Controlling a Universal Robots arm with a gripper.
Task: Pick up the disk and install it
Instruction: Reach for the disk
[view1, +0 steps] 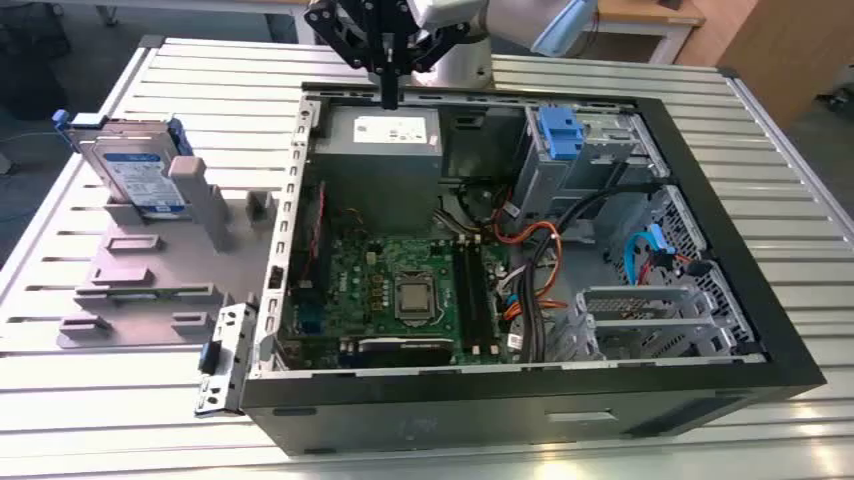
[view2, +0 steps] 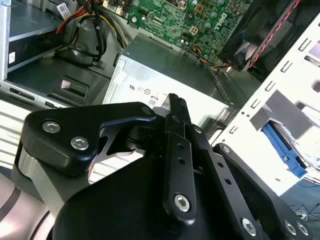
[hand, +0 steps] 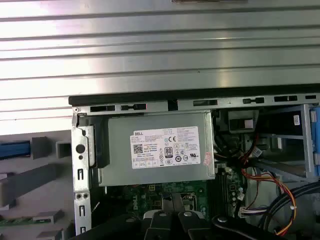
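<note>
Gripper hangs over the power supply inside the computer case, fingers pressed together, holding nothing. Disk stands upright in a grey holder, well apart at the exterior view's left. Judged rigid, dense, smooth and shock-sensitive; best pinched across its flat faces near the top edge.

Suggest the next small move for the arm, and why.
Probably travel toward the exterior view's left: the gripper hangs over the power supply, fingers shut and empty, while the disk stands untouched in the grey fixture.
</note>
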